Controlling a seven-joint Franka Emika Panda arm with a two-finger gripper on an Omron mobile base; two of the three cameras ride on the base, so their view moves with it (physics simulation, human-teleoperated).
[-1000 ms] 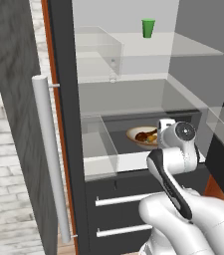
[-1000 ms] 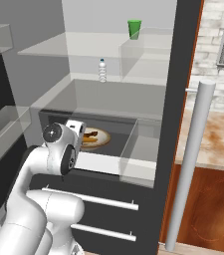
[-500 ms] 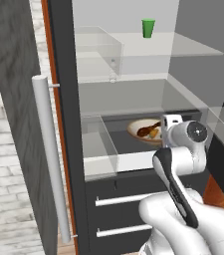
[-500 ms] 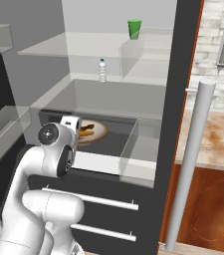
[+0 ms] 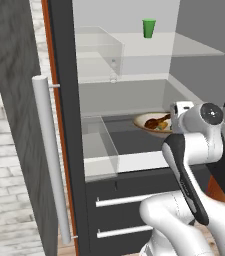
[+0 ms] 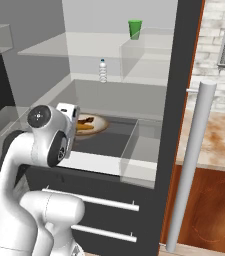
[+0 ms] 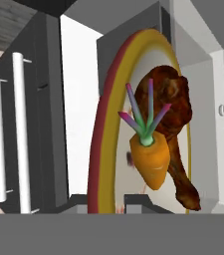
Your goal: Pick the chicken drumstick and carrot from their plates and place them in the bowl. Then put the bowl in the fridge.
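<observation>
The fridge (image 5: pixel 64 75) is showing a matt dark shell, clear glass shelves (image 6: pixel 99 45) and brushed silver bar handles (image 5: pixel 49 160); the bowl (image 7: pixel 106 119) is looking smooth and glazed, the chicken drumstick (image 7: pixel 175 109) glistening and rough.

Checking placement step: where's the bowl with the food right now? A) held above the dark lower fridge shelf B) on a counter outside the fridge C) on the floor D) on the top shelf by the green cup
A: the bowl holding the chicken drumstick and carrot is held above the dark lower shelf inside the fridge.

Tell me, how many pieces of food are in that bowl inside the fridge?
2: a carrot near the middle of the bowl and a chicken drumstick right beside it. Anything lying beneath them would be hidden.
</observation>
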